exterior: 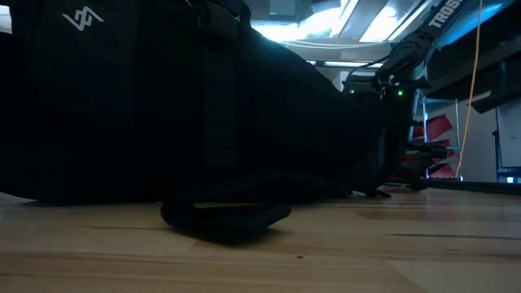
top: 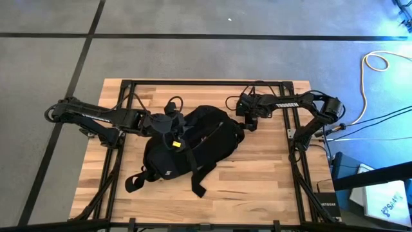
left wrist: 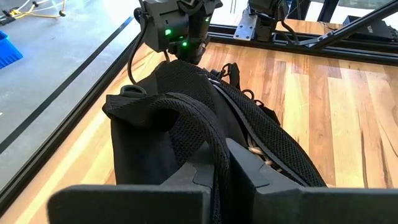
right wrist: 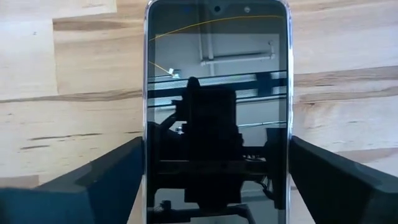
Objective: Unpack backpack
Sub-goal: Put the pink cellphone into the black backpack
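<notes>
The black backpack (top: 193,145) lies across the middle of the wooden table. Its white logo (exterior: 83,16) shows in the low view, and a strap loop (exterior: 224,216) rests on the wood in front of it. My left gripper (top: 168,132) is shut on a mesh strap at the backpack's left end. My right gripper (top: 248,124) points down at the backpack's right end, over a flat black phone (right wrist: 217,93) whose glass faces up. The high view hides the phone under the gripper. My left gripper (left wrist: 225,163) pinches a black mesh strap (left wrist: 211,134) of the backpack between its two fingers, slanting down from the table's left. The strap rises out of the hold and the backpack's body lies beyond it on the table. My right gripper (right wrist: 217,155) has one finger (right wrist: 118,168) against each long edge (right wrist: 148,124) of the phone, coming from above and lying across it. The phone is flat, screen up, over the wood; whether it is lifted clear I cannot tell.
Black frame rails (top: 206,82) run around the tabletop. Loose straps (top: 196,183) trail toward the near edge. Bare wood (top: 264,171) lies right of the backpack. Cables (top: 380,64) lie on the floor at the right.
</notes>
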You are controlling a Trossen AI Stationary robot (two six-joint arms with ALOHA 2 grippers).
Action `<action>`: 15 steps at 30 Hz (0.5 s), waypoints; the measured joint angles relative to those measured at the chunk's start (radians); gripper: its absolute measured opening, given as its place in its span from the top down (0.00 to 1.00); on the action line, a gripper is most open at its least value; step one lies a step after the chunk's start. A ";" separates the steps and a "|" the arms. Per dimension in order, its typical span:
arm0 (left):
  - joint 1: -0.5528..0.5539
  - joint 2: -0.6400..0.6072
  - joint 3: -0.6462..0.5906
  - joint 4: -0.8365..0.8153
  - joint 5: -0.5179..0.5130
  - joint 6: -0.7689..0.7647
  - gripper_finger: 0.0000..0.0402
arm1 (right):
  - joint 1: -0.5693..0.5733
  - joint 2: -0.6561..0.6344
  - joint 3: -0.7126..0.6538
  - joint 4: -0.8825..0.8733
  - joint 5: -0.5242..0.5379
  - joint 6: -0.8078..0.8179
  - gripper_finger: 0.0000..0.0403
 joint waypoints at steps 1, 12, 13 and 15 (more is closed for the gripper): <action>0.000 0.000 0.000 0.000 0.000 0.000 0.99 | 0.000 0.000 0.000 0.000 0.000 0.007 0.12; 0.000 0.000 0.000 0.000 0.000 0.000 0.99 | 0.000 0.000 0.000 0.001 -0.006 0.011 0.15; 0.000 0.000 0.000 0.000 0.000 0.000 0.99 | 0.000 0.000 0.000 0.001 -0.007 0.011 0.14; 0.000 0.000 0.000 0.000 0.000 0.000 0.99 | 0.000 0.000 0.000 0.001 -0.008 0.011 0.14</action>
